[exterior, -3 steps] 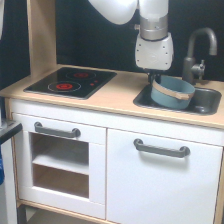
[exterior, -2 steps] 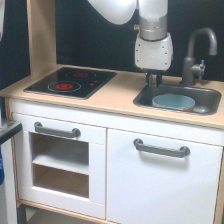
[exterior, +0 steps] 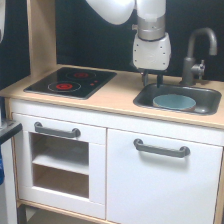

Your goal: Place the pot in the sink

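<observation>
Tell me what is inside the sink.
The pot lies in the sink, toward its middle. The basin floor beneath the pot is covered and cannot be seen.

A black stove top (exterior: 71, 82) with red rings sits flat in the light wooden counter (exterior: 112, 97), on the exterior view's left side. A dark grey tap (exterior: 197, 55) stands at the back of the counter on the exterior view's right, and its spout curves over like a hook. Under the counter is a white cupboard door (exterior: 160, 185) with a grey handle (exterior: 161, 148), and beside it, on the exterior view's left, is an oven door (exterior: 57, 167) with its own grey handle (exterior: 56, 131) and a window that shows a shelf inside.
</observation>
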Robot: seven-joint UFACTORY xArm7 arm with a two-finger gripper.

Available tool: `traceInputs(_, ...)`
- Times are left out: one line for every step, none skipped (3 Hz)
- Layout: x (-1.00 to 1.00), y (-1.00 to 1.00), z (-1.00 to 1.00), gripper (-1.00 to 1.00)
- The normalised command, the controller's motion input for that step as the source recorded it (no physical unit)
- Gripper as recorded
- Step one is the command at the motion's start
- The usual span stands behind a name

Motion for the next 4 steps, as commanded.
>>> traceInputs(-0.21,-0.08,0.53,1.0)
traceInputs(-0.28,-0.1,0.56,1.0)
traceInputs(-0.31,-0.09,0.58,1.0)
traceInputs(-0.34,-0.08,0.6,1.0)
